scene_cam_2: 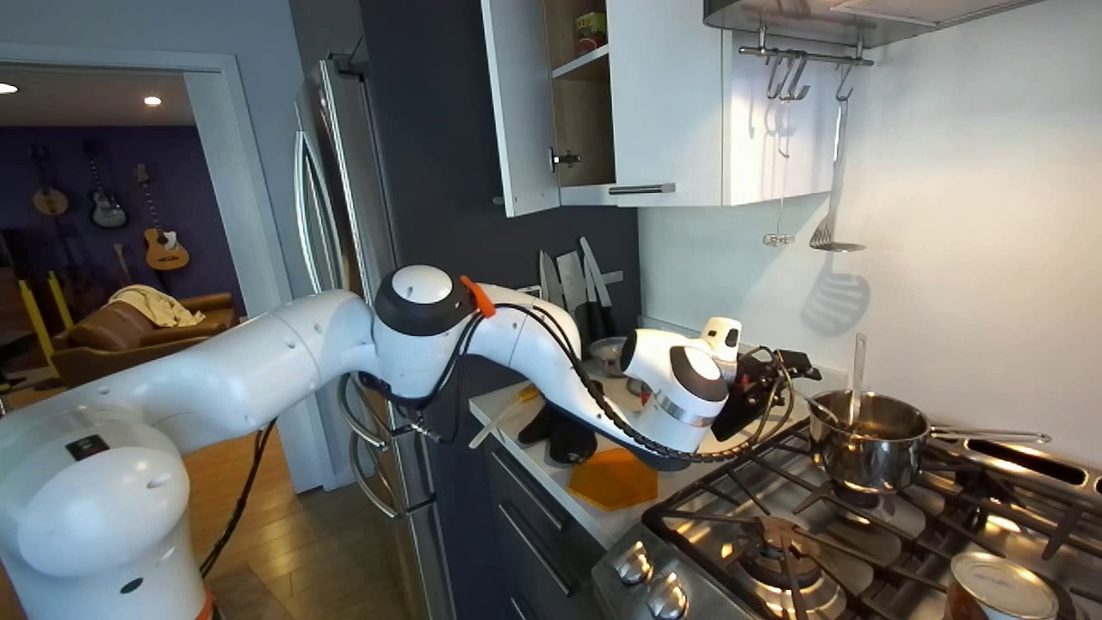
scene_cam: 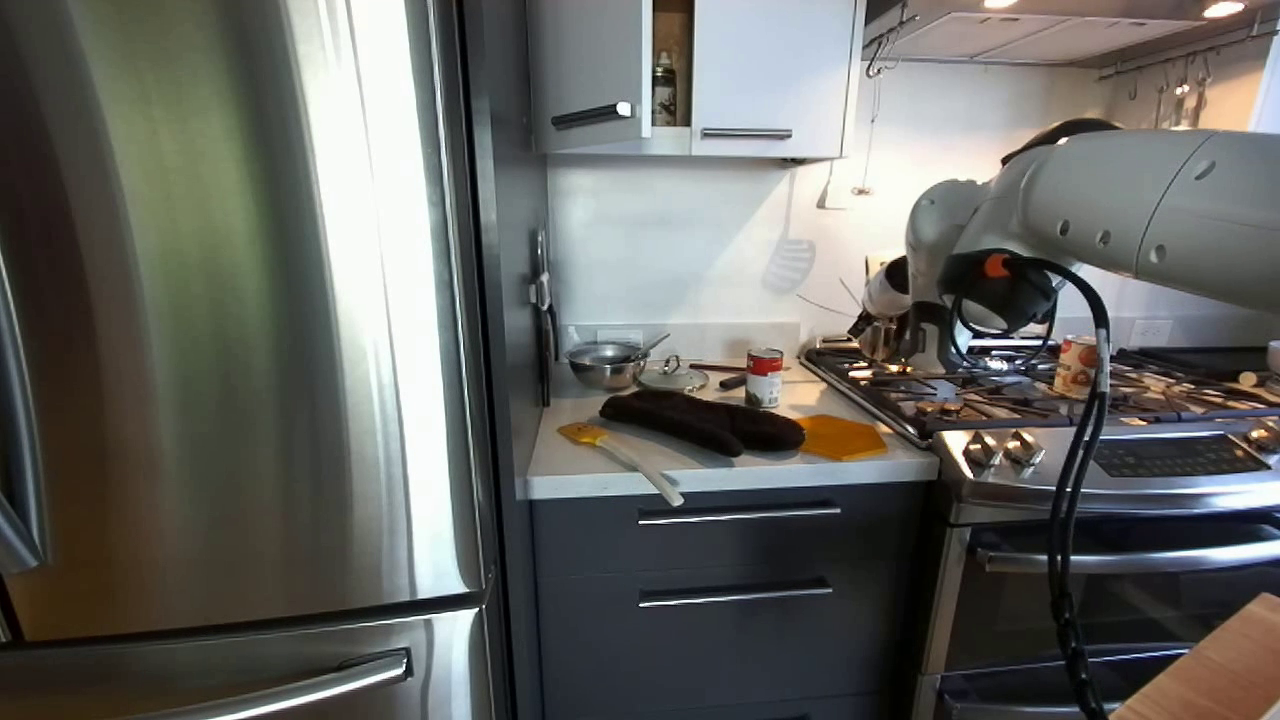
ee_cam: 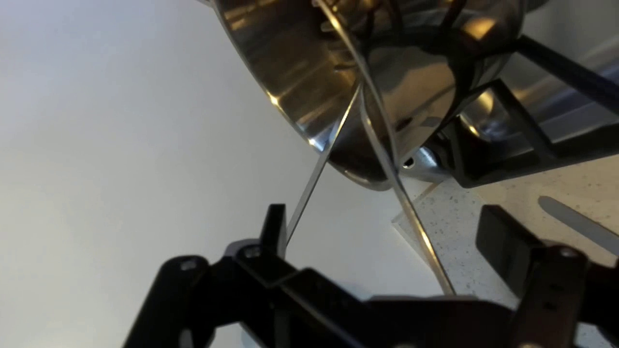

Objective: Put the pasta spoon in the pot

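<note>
The shiny metal pot point(scene_cam_2: 869, 461) stands on the stove's back burner. In an exterior view it is partly hidden by the arm point(scene_cam: 880, 342). The wrist view shows its silvery inside wall point(ee_cam: 290, 82). Two slim metal handles rise from it: one flat handle point(ee_cam: 314, 181) passes beside my left fingertip, and the other handle point(ee_cam: 413, 212) crosses the rim and runs down between my fingers. A pronged head, likely the pasta spoon point(ee_cam: 333, 48), shows inside the pot; I cannot tell which handle is its own. My gripper point(ee_cam: 387, 224) is open beside the pot, fingers wide apart point(scene_cam_2: 807, 368).
The stove grates point(scene_cam_2: 801, 534) lie under and around the pot. A can point(scene_cam_2: 1003, 585) stands on the stove. The counter holds a dark oven mitt point(scene_cam: 700, 420), an orange trivet point(scene_cam: 840, 438), a spatula point(scene_cam: 625, 458), a red-white can point(scene_cam: 764, 378) and a steel bowl point(scene_cam: 605, 370).
</note>
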Tool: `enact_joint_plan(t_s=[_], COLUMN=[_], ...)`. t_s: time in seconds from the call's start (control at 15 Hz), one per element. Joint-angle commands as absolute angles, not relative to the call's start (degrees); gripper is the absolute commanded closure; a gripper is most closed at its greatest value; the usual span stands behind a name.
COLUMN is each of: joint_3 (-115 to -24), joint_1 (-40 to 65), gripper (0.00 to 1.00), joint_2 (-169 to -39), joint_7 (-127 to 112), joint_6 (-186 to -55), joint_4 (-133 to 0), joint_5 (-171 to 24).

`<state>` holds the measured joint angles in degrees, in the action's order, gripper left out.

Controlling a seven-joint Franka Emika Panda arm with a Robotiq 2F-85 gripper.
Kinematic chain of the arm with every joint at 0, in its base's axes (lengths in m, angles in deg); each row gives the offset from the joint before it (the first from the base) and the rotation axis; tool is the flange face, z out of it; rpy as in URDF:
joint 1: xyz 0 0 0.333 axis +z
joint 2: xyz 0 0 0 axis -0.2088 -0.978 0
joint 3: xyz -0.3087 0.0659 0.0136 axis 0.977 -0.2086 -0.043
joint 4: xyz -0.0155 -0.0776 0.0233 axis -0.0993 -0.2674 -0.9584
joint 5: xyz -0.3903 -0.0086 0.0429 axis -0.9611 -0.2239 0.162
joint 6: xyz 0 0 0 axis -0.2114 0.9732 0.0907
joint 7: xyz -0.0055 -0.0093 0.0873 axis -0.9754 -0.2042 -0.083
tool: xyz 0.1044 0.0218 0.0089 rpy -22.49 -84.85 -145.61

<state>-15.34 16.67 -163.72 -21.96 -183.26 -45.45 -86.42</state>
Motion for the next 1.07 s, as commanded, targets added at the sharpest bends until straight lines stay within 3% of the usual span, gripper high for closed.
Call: enact_joint_plan(t_s=[0.0,0.2,0.67,1.0], joint_3=[-22.27,-27.93,-54.37,-73.58], joint_1=[13.97,11.68,-2.77,-19.35], gripper=[0.0,0.0,0.0,0.0], joint_2=[-157.56,-151.98,-129.16,-116.18], joint_7=[-20.09,-19.46,-16.55,-4.65], joint_6=[-181.59,-180.64,-174.64,-162.45], joint_4=[-47.09,-49.41,-66.5,-80.06], joint_5=[-94.61,-102.06,-130.67,-127.64])
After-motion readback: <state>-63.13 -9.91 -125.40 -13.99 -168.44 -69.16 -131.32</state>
